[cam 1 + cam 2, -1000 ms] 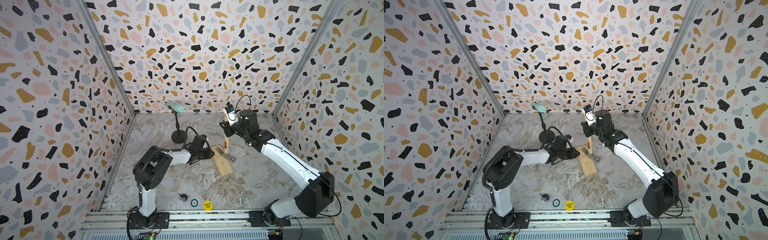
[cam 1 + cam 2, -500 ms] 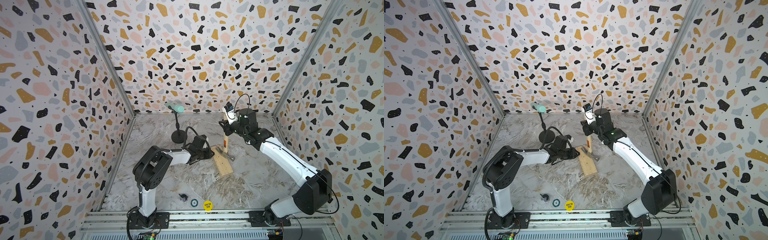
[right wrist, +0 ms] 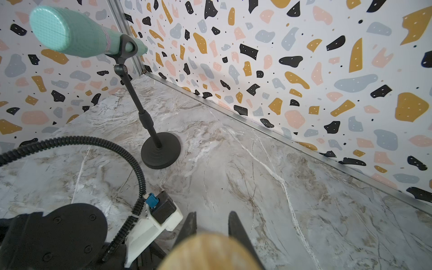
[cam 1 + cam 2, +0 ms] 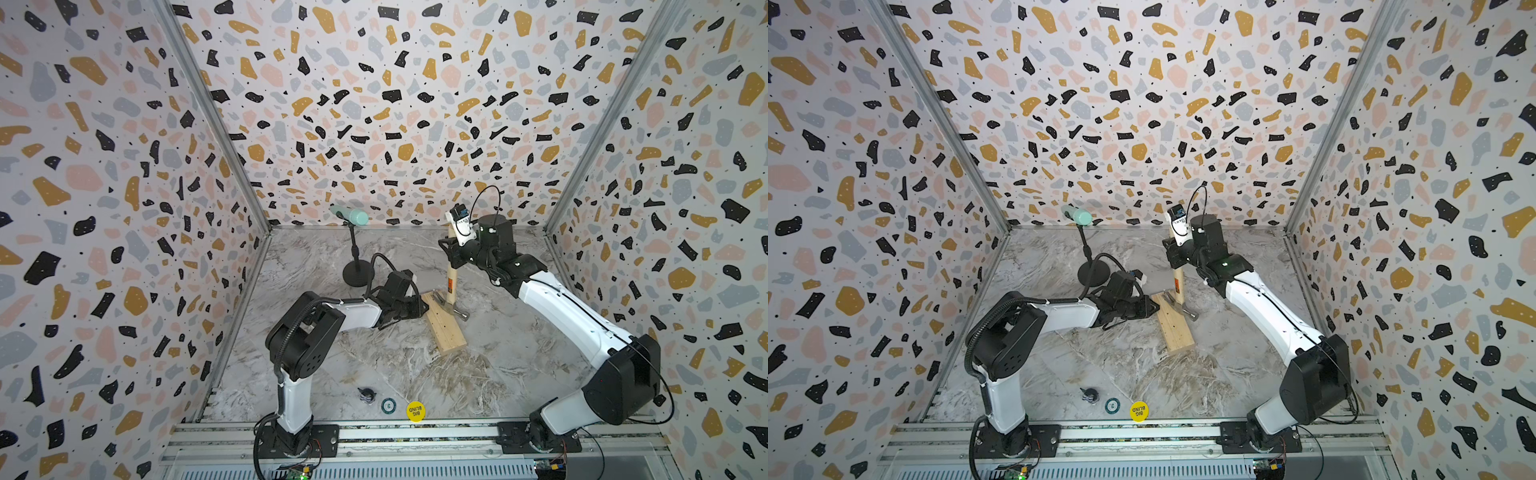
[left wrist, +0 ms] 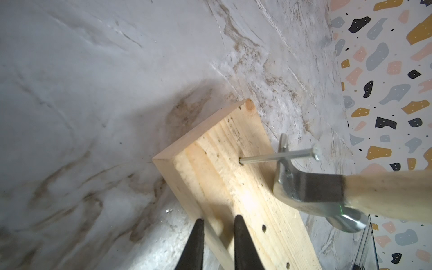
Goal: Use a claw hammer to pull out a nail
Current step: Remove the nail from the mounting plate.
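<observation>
Left hand (image 5: 217, 219) is clamping the wood block (image 5: 233, 187) from 9 o'clock, bracing it while right hand (image 3: 212, 222), gripping the claw hammer (image 5: 311, 187), is levering the nail (image 5: 268, 157).

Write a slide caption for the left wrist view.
The hammer hooks a nail sticking from the wood block that the left gripper holds.

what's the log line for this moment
right gripper: shut on hammer | claw: hooked on nail | nail: tip in block, shaft exposed | left gripper: at block edge
</observation>
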{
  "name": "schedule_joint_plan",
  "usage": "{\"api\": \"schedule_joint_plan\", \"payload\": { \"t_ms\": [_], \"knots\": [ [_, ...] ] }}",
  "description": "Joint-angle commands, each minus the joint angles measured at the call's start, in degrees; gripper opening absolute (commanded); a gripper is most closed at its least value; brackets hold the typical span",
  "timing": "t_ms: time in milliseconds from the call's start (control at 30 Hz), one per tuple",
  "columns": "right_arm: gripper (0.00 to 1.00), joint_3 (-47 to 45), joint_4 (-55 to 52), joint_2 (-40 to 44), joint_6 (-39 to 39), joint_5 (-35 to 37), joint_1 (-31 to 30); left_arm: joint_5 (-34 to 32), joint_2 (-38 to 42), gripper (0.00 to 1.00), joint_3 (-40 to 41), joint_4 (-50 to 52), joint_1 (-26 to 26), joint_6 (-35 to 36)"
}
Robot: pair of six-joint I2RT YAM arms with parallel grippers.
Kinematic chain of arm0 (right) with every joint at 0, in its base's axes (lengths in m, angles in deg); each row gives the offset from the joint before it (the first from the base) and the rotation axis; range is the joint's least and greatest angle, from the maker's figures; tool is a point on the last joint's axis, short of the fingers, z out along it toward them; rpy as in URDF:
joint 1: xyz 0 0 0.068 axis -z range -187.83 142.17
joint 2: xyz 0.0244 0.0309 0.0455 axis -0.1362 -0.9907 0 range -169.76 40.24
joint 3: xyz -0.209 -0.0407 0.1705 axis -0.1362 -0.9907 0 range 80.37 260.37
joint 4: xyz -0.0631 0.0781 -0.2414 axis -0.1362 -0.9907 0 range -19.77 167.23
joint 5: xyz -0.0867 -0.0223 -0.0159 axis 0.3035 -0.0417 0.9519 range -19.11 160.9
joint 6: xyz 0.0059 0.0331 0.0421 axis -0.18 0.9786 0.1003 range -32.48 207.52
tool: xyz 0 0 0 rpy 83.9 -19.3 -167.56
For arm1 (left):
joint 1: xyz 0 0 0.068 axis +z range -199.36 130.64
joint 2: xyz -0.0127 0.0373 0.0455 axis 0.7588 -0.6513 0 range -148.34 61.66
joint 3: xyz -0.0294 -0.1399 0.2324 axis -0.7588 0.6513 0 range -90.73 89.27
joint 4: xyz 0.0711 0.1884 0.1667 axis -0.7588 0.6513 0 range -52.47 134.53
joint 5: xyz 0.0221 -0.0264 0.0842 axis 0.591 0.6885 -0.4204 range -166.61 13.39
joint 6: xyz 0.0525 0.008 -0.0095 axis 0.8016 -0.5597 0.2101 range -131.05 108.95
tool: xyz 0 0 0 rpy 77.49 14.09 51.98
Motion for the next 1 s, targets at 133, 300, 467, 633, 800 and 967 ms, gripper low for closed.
{"api": "schedule_joint_plan", "payload": {
  "t_ms": [133, 300, 467, 633, 800, 967],
  "knots": [
    [0.00, 4.57, 4.73, 0.09, 0.06, -1.29, 0.40, -0.34, -0.66, 0.19, 1.63, 2.22, -0.37, -0.13],
    [0.00, 5.23, 4.99, -0.57, -0.55, -1.41, 0.36, -0.41, -0.72, 0.19, 1.81, 2.31, -0.36, -0.13],
    [0.00, 5.68, 5.21, -1.45, -1.96, -1.89, 0.74, -0.44, -0.73, 0.19, 1.70, 2.48, -0.37, -0.13],
    [0.00, 5.06, 6.76, -1.36, -3.17, -3.27, 1.67, -0.56, -0.81, 0.19, 1.63, 2.96, -0.37, 0.04],
    [0.00, 5.02, 7.55, -1.53, -4.43, -4.94, 2.28, -0.60, -1.03, 0.19, 1.50, 3.01, -0.37, 0.05],
    [0.00, 4.27, 8.94, -1.16, -6.26, -5.76, 2.30, -0.51, -1.35, 0.19, 1.08, 3.11, -0.37, -0.04]
  ]
}}
